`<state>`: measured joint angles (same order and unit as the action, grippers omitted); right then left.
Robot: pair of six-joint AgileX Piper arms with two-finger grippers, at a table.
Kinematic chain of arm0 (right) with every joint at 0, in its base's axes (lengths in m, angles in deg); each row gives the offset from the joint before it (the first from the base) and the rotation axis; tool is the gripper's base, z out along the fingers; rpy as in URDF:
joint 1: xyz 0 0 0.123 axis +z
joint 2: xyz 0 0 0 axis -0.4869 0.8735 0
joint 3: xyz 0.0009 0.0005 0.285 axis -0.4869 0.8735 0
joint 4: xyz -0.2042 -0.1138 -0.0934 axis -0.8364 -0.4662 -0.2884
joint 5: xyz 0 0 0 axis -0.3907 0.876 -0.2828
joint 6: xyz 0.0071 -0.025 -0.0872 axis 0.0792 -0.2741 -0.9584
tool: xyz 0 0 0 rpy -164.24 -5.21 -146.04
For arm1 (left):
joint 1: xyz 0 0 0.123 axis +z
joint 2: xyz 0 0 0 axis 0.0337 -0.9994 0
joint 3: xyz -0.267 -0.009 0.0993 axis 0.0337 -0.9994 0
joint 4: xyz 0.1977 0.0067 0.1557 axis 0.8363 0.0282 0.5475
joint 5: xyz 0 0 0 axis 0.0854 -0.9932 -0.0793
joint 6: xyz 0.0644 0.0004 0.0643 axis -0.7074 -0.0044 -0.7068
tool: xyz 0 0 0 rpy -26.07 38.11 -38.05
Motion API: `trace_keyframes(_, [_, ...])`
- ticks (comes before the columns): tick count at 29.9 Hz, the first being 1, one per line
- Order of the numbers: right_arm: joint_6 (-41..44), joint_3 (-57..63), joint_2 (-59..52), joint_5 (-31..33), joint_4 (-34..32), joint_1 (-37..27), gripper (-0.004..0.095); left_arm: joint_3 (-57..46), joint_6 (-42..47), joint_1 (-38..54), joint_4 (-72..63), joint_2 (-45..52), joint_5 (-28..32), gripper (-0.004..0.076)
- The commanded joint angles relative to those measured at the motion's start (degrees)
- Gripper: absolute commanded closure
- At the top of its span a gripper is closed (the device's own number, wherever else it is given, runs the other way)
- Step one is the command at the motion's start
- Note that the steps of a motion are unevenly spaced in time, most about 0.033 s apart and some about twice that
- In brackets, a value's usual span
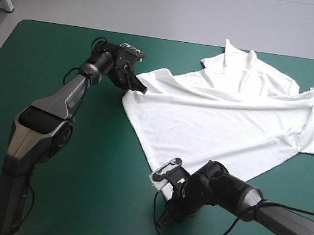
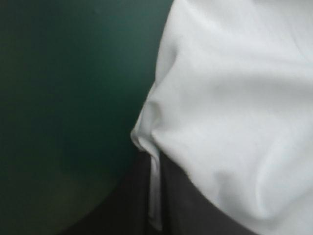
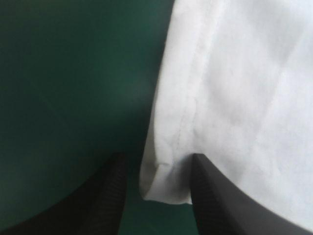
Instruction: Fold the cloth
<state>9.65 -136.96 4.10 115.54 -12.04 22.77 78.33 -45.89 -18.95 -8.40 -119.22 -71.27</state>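
**At the shirt's left-hand edge: one corner gripped, one corner straddled**

On the teal-green cover [image 1: 100,204], the white T-shirt [image 1: 223,116] lay spread but loosely wrinkled over the right and far part of the table. Its stitched hem [image 1: 140,134] ran as a diagonal from the left gripper [image 1: 139,87], at the far-left corner, toward the table's near edge, where the right gripper [image 3: 157,159] stood. The left gripper's black fingers were all but closed, with a strip of hem pinched between them in its wrist view. The right gripper's fingers [image 3: 110,191] stood apart and held nothing. The hem's near corner [image 3: 164,188] lay on the cover between them, and the stitched edge ran straight ahead from the gap. The bulk of the garment thus lay to the right of both tools, each arm nearest its own corner. By this reading, the coming move turned on the right gripper closing on that corner, so that both ends of the hem could be carried over toward the shirt's far-right bulk.
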Motion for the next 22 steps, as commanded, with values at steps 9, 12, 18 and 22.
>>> trace_keyframes(9, [1.32,1.79,4.83,-1.36,1.47,0.16,0.0918,0.23,0.02,-0.49,-0.71,0.92,-2.09,0.0733])
trace_keyframes(12, [4.92,-0.16,3.27,1.83,-3.72,0.16,0.0927,1.5,0.02,-0.49,-0.96,1.18,-4.11,0.0733])
trace_keyframes(18, [12.48,-6.67,-2.87,7.75,-15.1,0.16,0.0927,5.66,-0.65,-0.49,-1.64,5.04,-9.17,0.0733])
trace_keyframes(22, [17.33,-12.47,-7.87,11.27,-21.73,0.05,0.0927,8.06,-0.97,-0.49,-2.64,9.24,-13.15,0.0733])
